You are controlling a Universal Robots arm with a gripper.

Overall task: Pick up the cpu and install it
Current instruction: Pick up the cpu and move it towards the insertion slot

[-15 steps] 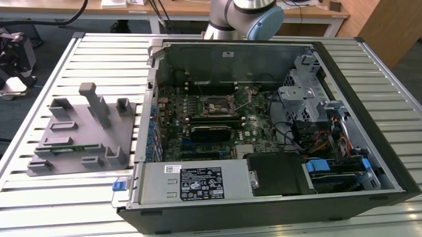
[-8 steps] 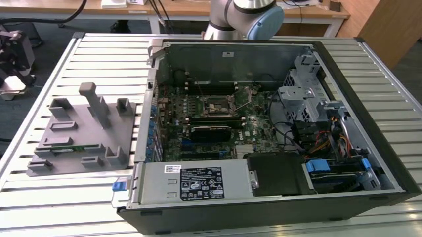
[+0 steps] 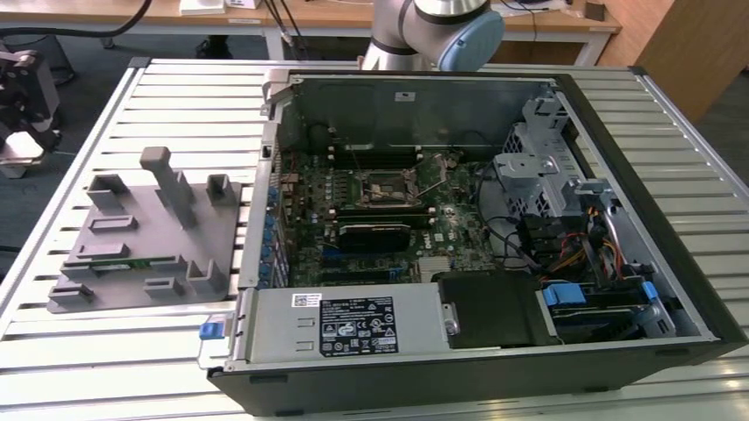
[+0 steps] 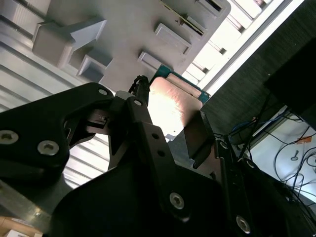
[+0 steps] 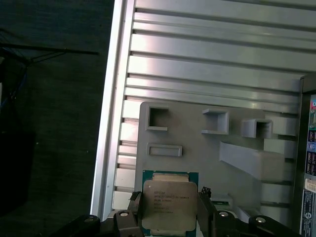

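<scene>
1. Gripper [image 5: 170,217] is pinching the cpu [image 5: 169,205] between its two dark fingers [image 5: 134,213], one pressing on each opposite edge, as both wrist views are showing.
2. The cpu is lying flat between those fingers, showing its silver-grey metal top and a thin green rim.
3. Directly under the cpu, a grey fixture plate [image 5: 197,148] with raised pockets and blocks is lying. The chip is hanging clear of the plate.
4. The plate is resting on a slatted aluminium table [image 5: 207,59].
5. In the exterior view, the plate is sitting just beside an open computer case [image 3: 398,105], on the exterior view's left of it.
6. Inside the case, the socket [image 3: 392,189] with its metal frame is sitting near the middle of the motherboard [image 3: 457,219].
7. The robot arm [image 3: 439,26] is rising behind the case.
</scene>
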